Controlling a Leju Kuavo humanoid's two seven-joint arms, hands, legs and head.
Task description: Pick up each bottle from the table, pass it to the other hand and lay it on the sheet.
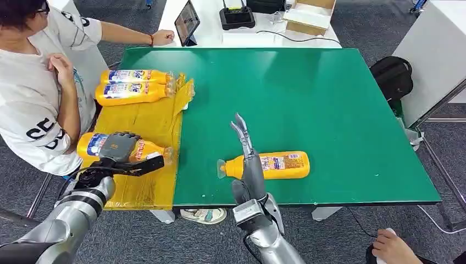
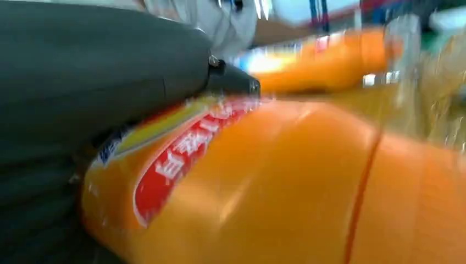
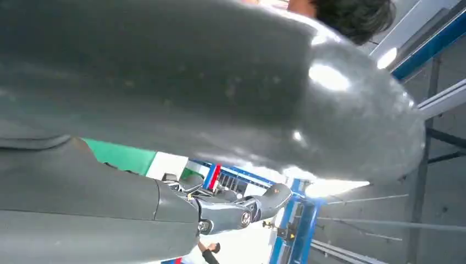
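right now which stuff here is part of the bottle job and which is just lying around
Job:
- bottle under left hand, on yellow sheet
- two bottles already on sheet
- bottle on green table, beside right hand

Lying about:
- tablet
- cardboard box
- black backpack

Bottle labels (image 1: 281,162): print too small to read.
Held bottle's red label (image 2: 181,159): blurred white characters, unreadable.
Person's shirt (image 1: 41,132): large dark letters, partly hidden, unreadable.
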